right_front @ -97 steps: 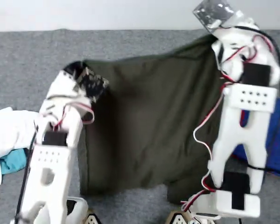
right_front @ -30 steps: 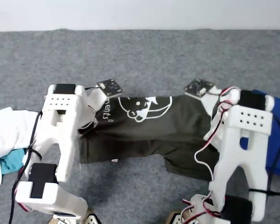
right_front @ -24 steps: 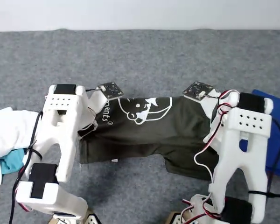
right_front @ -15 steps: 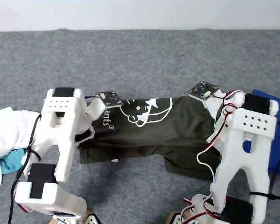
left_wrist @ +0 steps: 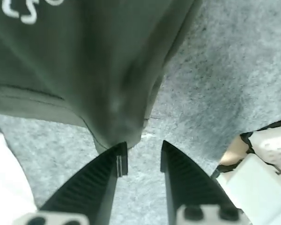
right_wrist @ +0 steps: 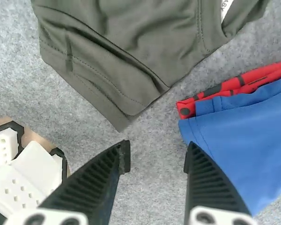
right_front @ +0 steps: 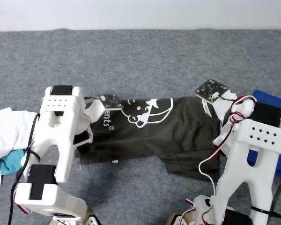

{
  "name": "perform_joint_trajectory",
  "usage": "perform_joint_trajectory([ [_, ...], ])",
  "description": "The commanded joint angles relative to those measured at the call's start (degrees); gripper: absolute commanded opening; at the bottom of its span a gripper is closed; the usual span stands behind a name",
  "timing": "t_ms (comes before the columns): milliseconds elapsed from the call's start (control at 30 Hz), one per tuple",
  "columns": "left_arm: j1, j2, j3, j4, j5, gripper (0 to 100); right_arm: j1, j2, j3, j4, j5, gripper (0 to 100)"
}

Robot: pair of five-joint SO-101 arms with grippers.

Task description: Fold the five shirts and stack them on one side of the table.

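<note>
The pincer (left_wrist: 143, 157) hung over the grey table (left_wrist: 239, 75) with its black ribbed fingers (left_wrist: 100, 185) apart. One tip sat at the bunched edge of the dark green shirt (left_wrist: 84, 61), which bore white lettering.

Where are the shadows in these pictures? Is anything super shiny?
High view: the light looks soft and even, with only a faint shadow on the table along the dark green shirt's near edge, and no glare. Left wrist view: the shirt's bunched fold is darkest, close to the left gripper. Right wrist view: a thin shadow rims the shirt's hem, to the left of the blue shirt.
</note>
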Motion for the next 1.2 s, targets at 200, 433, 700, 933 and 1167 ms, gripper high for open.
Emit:
perform_joint_trajectory([
  [200,-0.62,-14.24,-2.51,2.20,-0.53,15,0.75,-1.71,-0.44,-5.85,-1.67,19.4],
  [433,-0.70,-20.92,-2.07,-5.98,7.91,17,-1.36,0.40,0.35,-15.16,-10.37,13.5],
  [700,-0.53,-20.84,7.34,-27.52,28.48,9,-10.15,13.49,0.00,-26.51,-20.31,2.6],
  [933,-0.18,-20.75,19.56,-43.43,32.35,1,-12.70,24.22,-0.09,-44.88,-21.36,0.9],
  [1167,-1.67,-20.75,27.12,-52.75,32.26,1,-11.12,31.96,-0.09,-52.18,-21.27,0.9],
])
